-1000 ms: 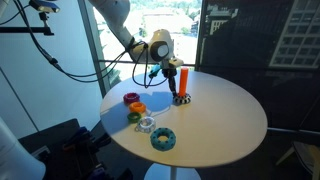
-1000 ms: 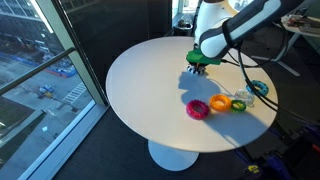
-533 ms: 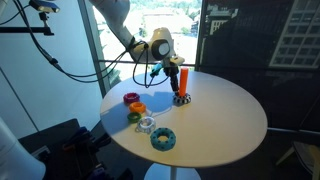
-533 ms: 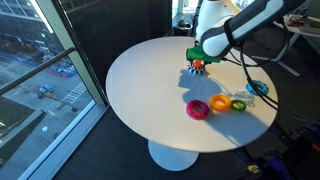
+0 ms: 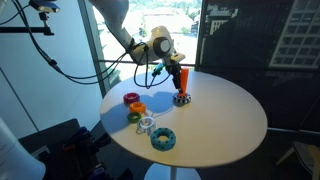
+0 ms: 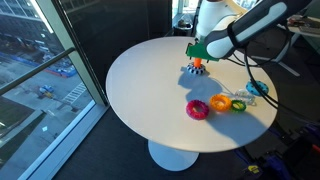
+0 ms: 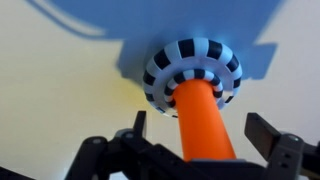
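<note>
An upright orange peg (image 7: 205, 118) stands on the round white table (image 5: 220, 125), visible in both exterior views (image 6: 197, 62). A black, white and blue striped ring (image 7: 192, 68) lies around its foot (image 5: 181, 99). My gripper (image 7: 201, 130) is open at the top of the peg. Its dark fingers (image 7: 264, 130) stand well clear on either side of the orange shaft, gripping nothing. In an exterior view the gripper (image 5: 177, 70) hangs over the peg near the table's far side.
Several loose rings lie near the table's edge: a maroon ring (image 5: 130, 99), an orange ring (image 5: 138, 107), a white ring (image 5: 146, 125) and a teal ring (image 5: 163, 139). Windows and a black cable surround the table.
The jaws have gone from shut to open, letting go of the striped ring at the peg's foot. The gripper has risen a little along the peg.
</note>
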